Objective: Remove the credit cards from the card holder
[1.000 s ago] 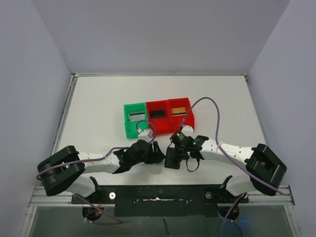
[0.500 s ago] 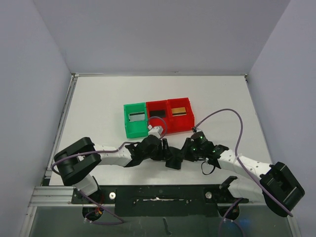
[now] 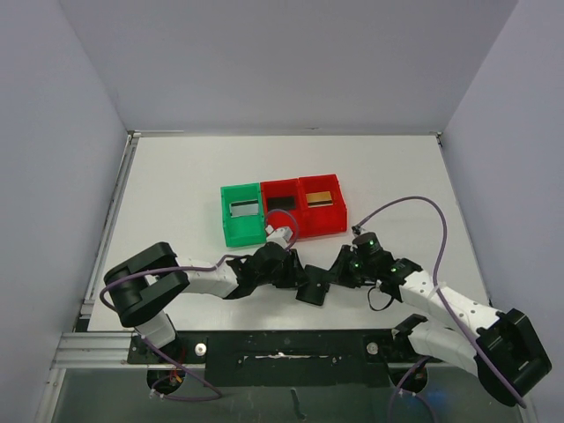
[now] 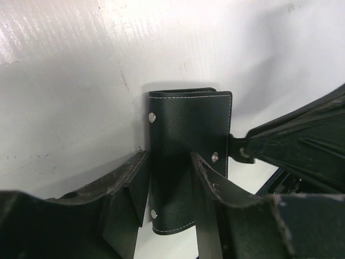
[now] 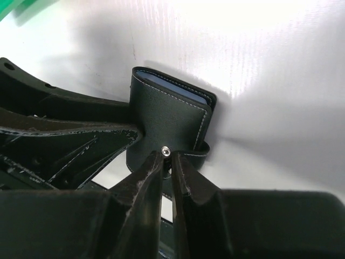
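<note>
We see the card holder [image 3: 313, 289] folded shut near the front middle of the white table [image 3: 176, 194], caught between our two arms. The left gripper [image 4: 170, 157] straddles its near end, one finger [image 4: 129, 189] against the left edge and the other [image 4: 207, 194] across its face. The jaws stand partly apart, and we cannot tell whether they actually press the leather. The right gripper [image 5: 167, 157] comes in from the opposite side, its fingertips nearly together and pinching the strap tab [image 5: 186, 148] right at the metal snap. A sliver of blue lining [image 5: 172, 81] shows along the holder's far edge in the right wrist view. Well behind the holder, three bins sit touching in a row. We find the silvery-grey card [image 3: 244, 210] in the green bin [image 3: 231, 233], the black card [image 3: 281, 204] in the middle red bin [image 3: 295, 222], and the gold card [image 3: 321, 198] in the right red bin [image 3: 324, 222].
</note>
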Action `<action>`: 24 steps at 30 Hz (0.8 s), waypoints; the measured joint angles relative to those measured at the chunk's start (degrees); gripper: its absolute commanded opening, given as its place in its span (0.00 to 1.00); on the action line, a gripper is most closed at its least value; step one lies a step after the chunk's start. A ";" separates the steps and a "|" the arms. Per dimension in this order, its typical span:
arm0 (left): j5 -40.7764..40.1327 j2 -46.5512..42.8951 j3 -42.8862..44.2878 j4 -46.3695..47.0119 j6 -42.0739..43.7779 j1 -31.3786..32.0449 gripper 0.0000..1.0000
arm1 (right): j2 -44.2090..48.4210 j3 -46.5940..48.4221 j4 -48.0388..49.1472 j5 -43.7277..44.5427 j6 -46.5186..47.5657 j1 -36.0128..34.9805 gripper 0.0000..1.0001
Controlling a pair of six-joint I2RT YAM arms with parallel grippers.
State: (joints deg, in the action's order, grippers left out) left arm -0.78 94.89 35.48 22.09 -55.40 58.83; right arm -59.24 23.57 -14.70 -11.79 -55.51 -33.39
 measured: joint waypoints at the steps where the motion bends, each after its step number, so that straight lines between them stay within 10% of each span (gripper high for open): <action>1: -0.04 -0.04 -0.02 -0.04 -0.13 0.00 0.35 | 0.87 0.76 -1.79 0.87 0.35 0.00 0.18; 6: -0.37 -0.33 -0.02 -0.83 -0.59 0.00 0.36 | 5.70 2.71 -9.55 5.16 0.87 0.00 0.38; 13: -0.52 -0.48 0.31 -1.70 -0.61 0.00 0.37 | 9.25 7.19 -20.13 10.80 -0.24 0.04 0.94; 24: -0.90 -2.86 -0.52 -4.11 -0.52 -0.09 0.42 | 15.52 10.51 -24.17 20.79 -6.05 0.04 0.97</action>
State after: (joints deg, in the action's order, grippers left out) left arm -1.67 92.03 34.96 17.98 -55.92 58.74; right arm -43.72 34.09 -38.87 8.99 -61.56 -33.34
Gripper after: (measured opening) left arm 0.407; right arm 0.977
